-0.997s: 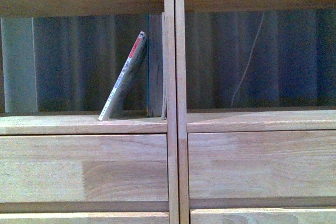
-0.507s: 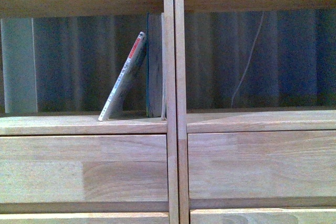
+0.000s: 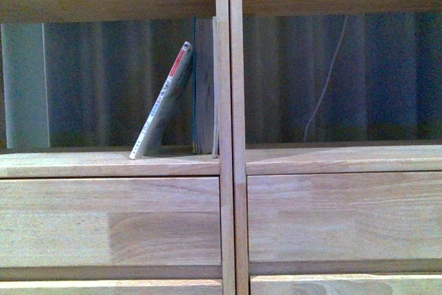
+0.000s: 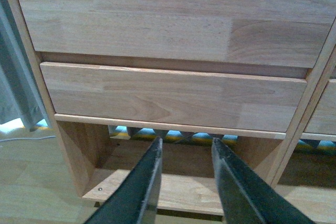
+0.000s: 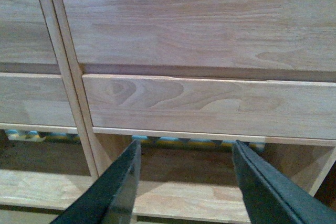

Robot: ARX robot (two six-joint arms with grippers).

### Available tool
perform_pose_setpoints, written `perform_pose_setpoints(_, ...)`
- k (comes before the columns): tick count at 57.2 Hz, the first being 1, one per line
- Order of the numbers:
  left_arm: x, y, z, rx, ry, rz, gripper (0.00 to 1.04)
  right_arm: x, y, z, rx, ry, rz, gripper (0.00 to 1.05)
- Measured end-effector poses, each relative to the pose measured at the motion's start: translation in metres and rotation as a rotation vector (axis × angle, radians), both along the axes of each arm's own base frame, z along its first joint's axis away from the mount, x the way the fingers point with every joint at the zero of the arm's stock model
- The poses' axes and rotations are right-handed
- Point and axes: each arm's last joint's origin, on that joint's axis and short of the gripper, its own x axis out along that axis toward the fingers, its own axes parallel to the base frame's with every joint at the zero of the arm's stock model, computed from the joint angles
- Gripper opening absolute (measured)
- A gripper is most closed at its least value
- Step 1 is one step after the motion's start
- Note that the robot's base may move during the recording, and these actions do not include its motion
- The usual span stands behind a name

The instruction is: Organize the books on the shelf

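In the front view the thin paperback (image 3: pixel 164 101), with its red-and-white spine, leans tilted in the left cubby of the light-wood shelf (image 3: pixel 110 165). Its top rests against the slim dark-teal book (image 3: pixel 204 84), which stands upright just left of the central double divider (image 3: pixel 230 101). Neither gripper shows in the front view. My left gripper (image 4: pixel 185 148) is open and empty, low before the left drawer fronts (image 4: pixel 157 22). My right gripper (image 5: pixel 186 148) is open and empty, low before the right drawer fronts (image 5: pixel 210 24).
A blue-grey curtain (image 3: pixel 103 81) hangs behind the open-backed shelf, with a thin cord (image 3: pixel 324 81) behind the right cubby. Below the drawers lies a low open cubby (image 4: pixel 178 190). It also shows in the right wrist view (image 5: pixel 178 192). Pale floor (image 4: pixel 31 182) lies beside the shelf.
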Motion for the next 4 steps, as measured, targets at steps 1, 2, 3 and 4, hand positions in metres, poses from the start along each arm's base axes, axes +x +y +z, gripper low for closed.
perform_pose_setpoints(1,0.0000,0.0000,0.0000,0.000,0.000,0.000,0.41,0.0000,0.0000,0.0000,0.000,0.000,0.000,0.67)
perform_pose_setpoints(2,0.0000,0.0000,0.0000,0.000,0.000,0.000,0.42,0.0000,0.0000,0.0000,0.000,0.000,0.000,0.69)
perform_pose_setpoints(3,0.0000,0.0000,0.0000,0.000,0.000,0.000,0.46,0.0000,0.0000,0.0000,0.000,0.000,0.000,0.72)
perform_pose_setpoints(4,0.0000,0.0000,0.0000,0.000,0.000,0.000,0.49,0.0000,0.0000,0.0000,0.000,0.000,0.000,0.76)
